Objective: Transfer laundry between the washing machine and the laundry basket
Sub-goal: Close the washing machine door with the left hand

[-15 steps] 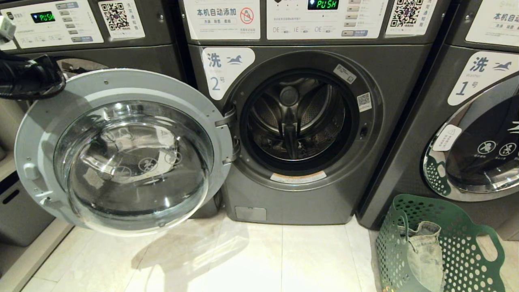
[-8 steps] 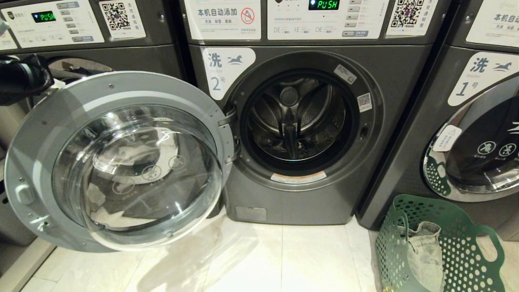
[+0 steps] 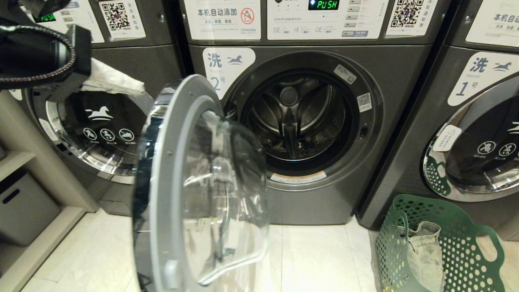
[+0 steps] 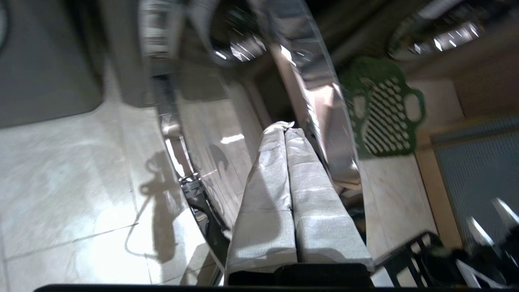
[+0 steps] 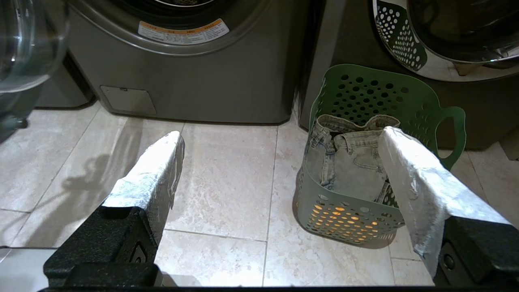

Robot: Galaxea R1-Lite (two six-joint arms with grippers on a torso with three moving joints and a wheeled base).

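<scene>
So the only laundry I can spot is a pale denim garment [image 5: 348, 164], slumped inside the green laundry basket [image 5: 389, 97] on the tiled floor [image 5: 227, 170]. That basket sits just in front of the machine labelled 1 [image 3: 478, 134], off to the right of washing machine 2 [image 3: 324, 121]. Number 2's drum [image 3: 298, 119] looks dark and I can't make out any clothes in it. Its round glass door [image 3: 202, 190] stands swung out, edge-on to the head camera, partly covering the opening.

Right gripper [image 5: 279, 174] hangs low over the floor with its wrapped fingers [image 5: 156, 170] spread wide, nothing between them. The denim and the near basket wall sit just beyond the right-hand finger, and bare tile lies between the two fingers.

Left gripper [image 4: 286, 132] is up at the upper left in the head view, in front of the left-hand neighbour machine [image 3: 97, 129]. Its padded fingers [image 4: 267, 182] are pressed flat together, gripping nothing. Their tips point along the chrome rim of the door, close beside it; I can't tell if they touch.
</scene>
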